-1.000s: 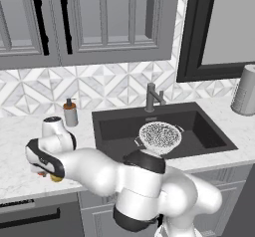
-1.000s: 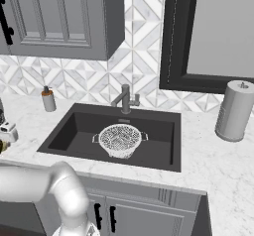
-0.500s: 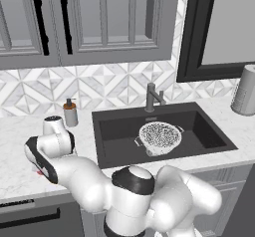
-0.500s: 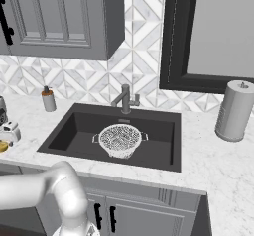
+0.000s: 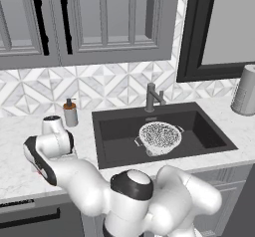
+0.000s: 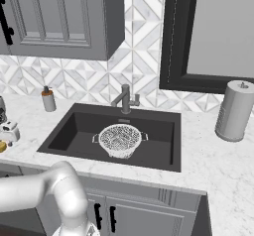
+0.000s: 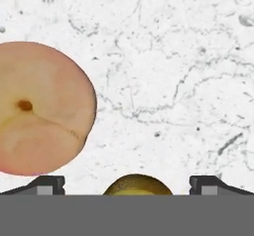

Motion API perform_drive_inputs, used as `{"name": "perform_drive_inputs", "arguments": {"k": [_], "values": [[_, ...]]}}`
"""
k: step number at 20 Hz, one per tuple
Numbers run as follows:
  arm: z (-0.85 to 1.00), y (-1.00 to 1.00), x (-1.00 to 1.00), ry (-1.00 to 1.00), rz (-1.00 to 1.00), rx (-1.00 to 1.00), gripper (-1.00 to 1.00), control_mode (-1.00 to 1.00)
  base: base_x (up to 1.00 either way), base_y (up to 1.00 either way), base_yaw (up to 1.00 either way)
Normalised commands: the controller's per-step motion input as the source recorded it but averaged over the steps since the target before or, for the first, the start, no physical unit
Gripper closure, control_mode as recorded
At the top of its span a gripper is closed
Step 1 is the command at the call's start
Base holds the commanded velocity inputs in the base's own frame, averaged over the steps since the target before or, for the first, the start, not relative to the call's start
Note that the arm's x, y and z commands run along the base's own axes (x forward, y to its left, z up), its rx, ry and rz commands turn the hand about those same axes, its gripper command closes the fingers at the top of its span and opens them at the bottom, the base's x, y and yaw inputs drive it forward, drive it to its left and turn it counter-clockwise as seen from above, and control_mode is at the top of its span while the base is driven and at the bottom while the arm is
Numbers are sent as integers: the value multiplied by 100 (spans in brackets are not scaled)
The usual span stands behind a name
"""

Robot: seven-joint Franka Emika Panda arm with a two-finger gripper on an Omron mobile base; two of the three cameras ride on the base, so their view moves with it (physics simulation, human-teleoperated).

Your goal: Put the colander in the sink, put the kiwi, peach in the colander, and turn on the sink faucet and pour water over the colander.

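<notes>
From the left base view, I am seeing the round white mesh colander point(image 5: 158, 137) sitting upright in the dark rectangular sink point(image 5: 209, 135). In the hand view, my claw point(image 7: 127, 184) is hanging spread wide, gripping nothing, with the oval yellow-green kiwi point(image 7: 137, 184) between its tips and the round orange-red peach point(image 7: 42, 108) lying beside it on the white marble desk point(image 7: 173, 71); I cannot tell the kiwi's long axis.

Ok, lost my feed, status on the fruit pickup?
Gripper open, low over the counter. Kiwi between the fingertips, not gripped. Peach beside it. Colander in the sink, empty.
</notes>
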Motion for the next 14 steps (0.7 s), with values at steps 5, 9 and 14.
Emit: {"name": "perform_drive_inputs", "arguments": {"k": [5, 9, 14], "values": [[-9, 0, -22, -1, 1, 0, -100, -100, 0, 0, 0], [-13, -4, 0, -3, 0, 0, -100, -100, 0, 0, 0], [-28, 0, 0, 0, 0, 0, -100, -100, 0, 0, 0]]}}
